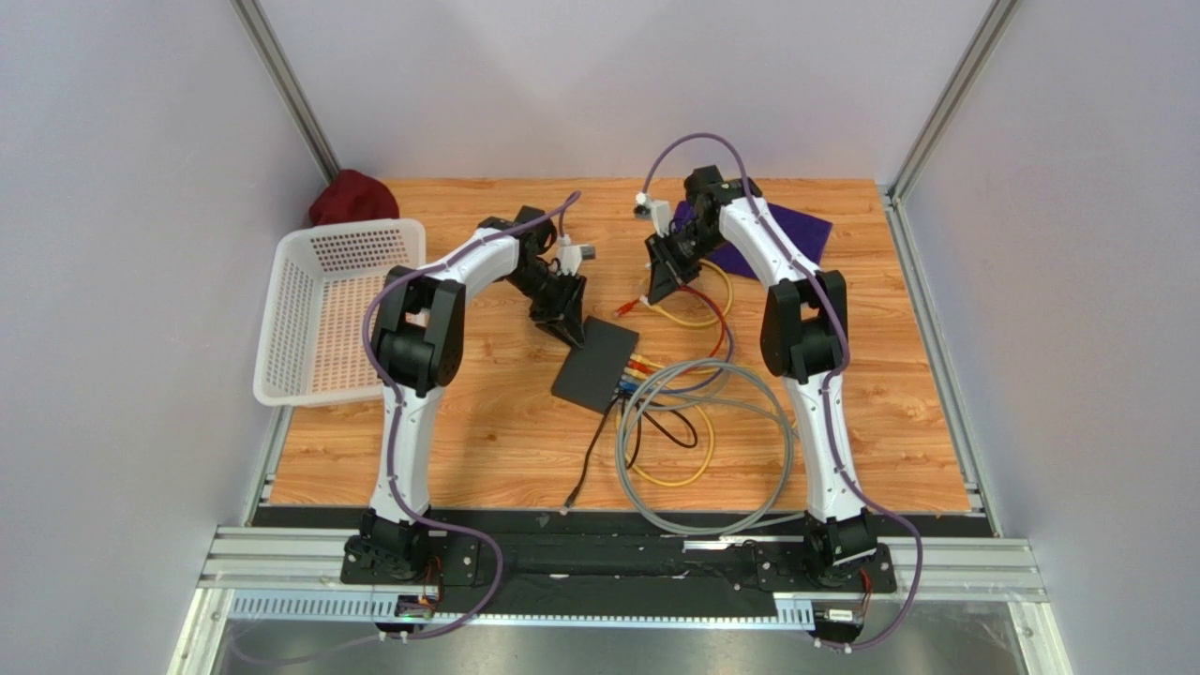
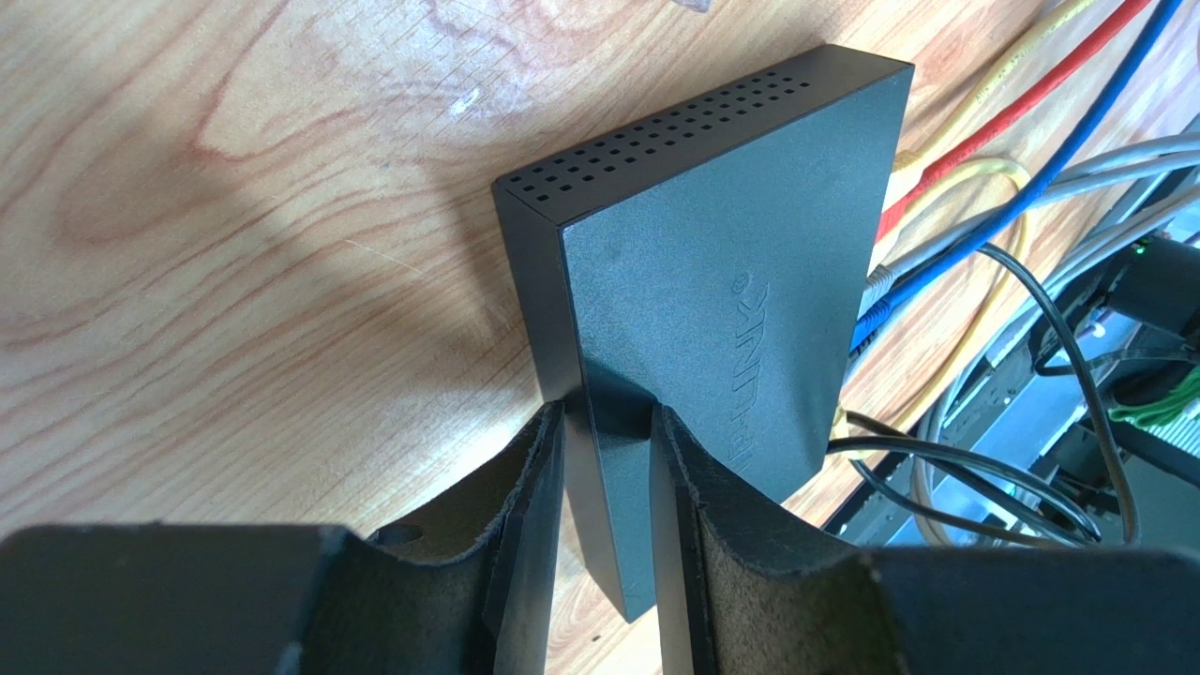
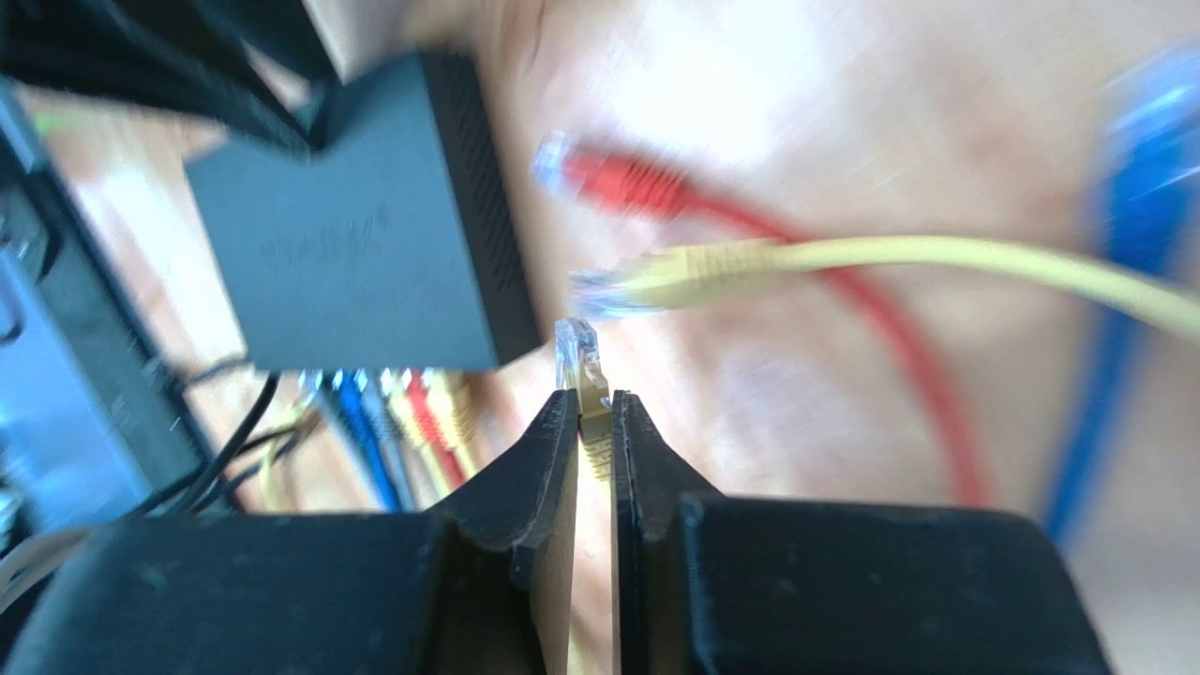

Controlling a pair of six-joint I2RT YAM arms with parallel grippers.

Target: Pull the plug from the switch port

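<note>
Where the table (image 1: 465, 422) meets the arm bases, you've got a grey cable coil (image 1: 704, 464) lying nearest, right of centre. Just past it the switch (image 1: 595, 363) sits flat on the wood mid-table, skewed to the table edge. Blue, red and yellow patch leads (image 3: 388, 415) are plugged into its side facing the right arm. Your left gripper (image 2: 609, 422) is clamped on the switch's far-left end, jaws partly apart, case between the pads, both pads touching it. Your right gripper (image 3: 596, 408) hangs just beyond the switch's far-right corner, jaws nearly together, pinching a clear plug (image 3: 579, 352). The plug tip is in free air, near the switch but not touching it, and out of any port. Further on, a loose red plug (image 3: 620, 176) and a loose yellow plug (image 3: 676, 274) lie on the wood, with a blurred blue cable (image 3: 1127, 197) beside them. Far left is a white mesh basket (image 1: 331, 303). At the far edge lies a purple cloth (image 1: 789, 222), and a dark red bundle (image 1: 352, 197) sits behind the basket.
</note>
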